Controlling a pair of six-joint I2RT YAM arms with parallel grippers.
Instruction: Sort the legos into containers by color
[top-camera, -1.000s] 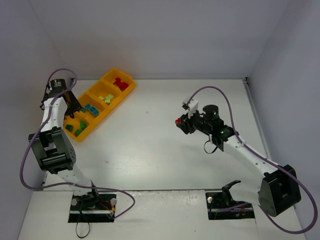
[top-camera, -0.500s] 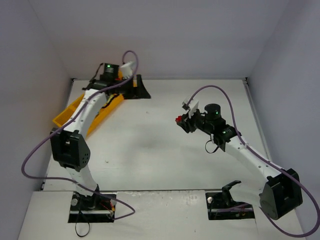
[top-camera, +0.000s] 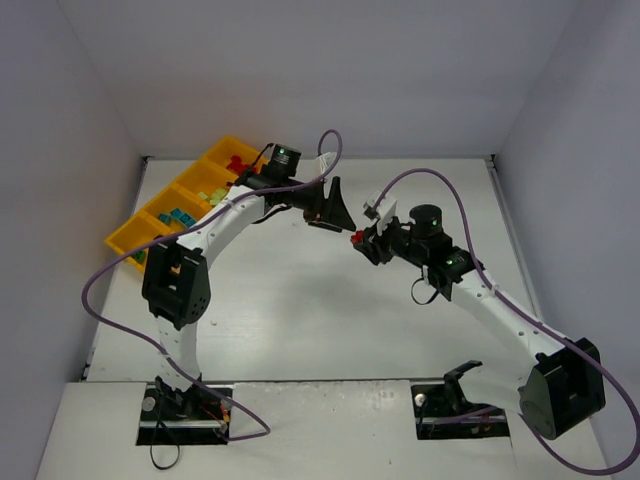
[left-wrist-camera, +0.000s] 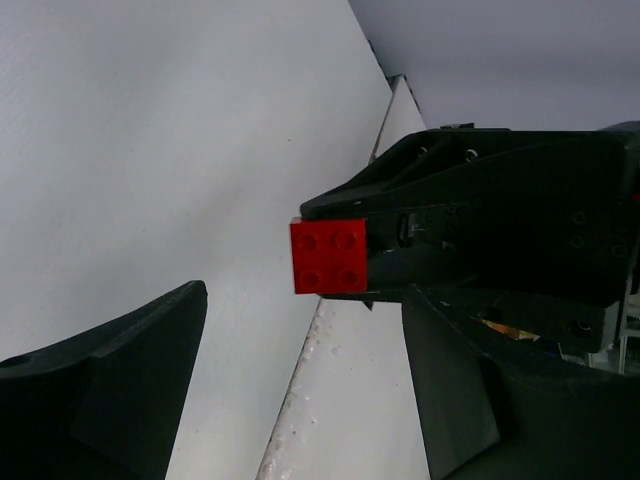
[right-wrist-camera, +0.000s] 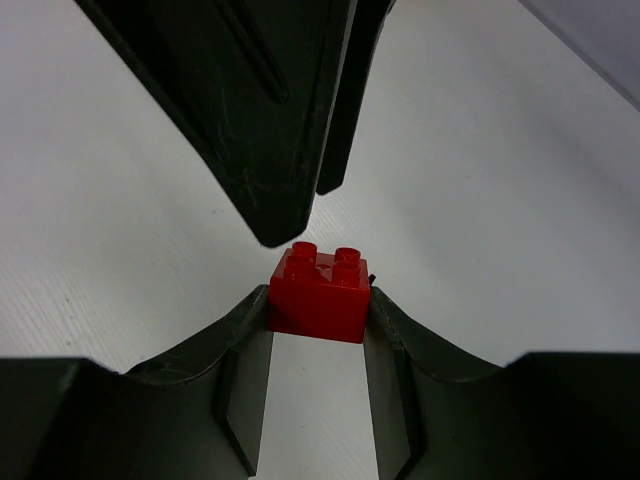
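My right gripper (top-camera: 358, 240) is shut on a red two-by-two brick (top-camera: 355, 239) and holds it above the middle of the table. In the right wrist view the brick (right-wrist-camera: 320, 290) sits clamped between my fingertips (right-wrist-camera: 318, 305), studs up. My left gripper (top-camera: 337, 214) is open and empty, just left of the brick and pointing at it. Its two dark fingers (right-wrist-camera: 250, 110) hang close above the brick. In the left wrist view the brick (left-wrist-camera: 328, 256) sticks out of the right gripper's black jaws, ahead of my spread left fingers (left-wrist-camera: 110, 390).
The orange-yellow tray (top-camera: 118, 240) lies at the far left. Its compartments hold red bricks (top-camera: 237, 163), yellow-green bricks (top-camera: 211, 195) and blue-teal bricks (top-camera: 180, 217); the nearest compartment is partly hidden by the left arm. Purple cables loop off both arms.
My left arm has swung from the tray at the left across to the middle, bringing its open gripper up to the red brick. The right arm has hardly moved.
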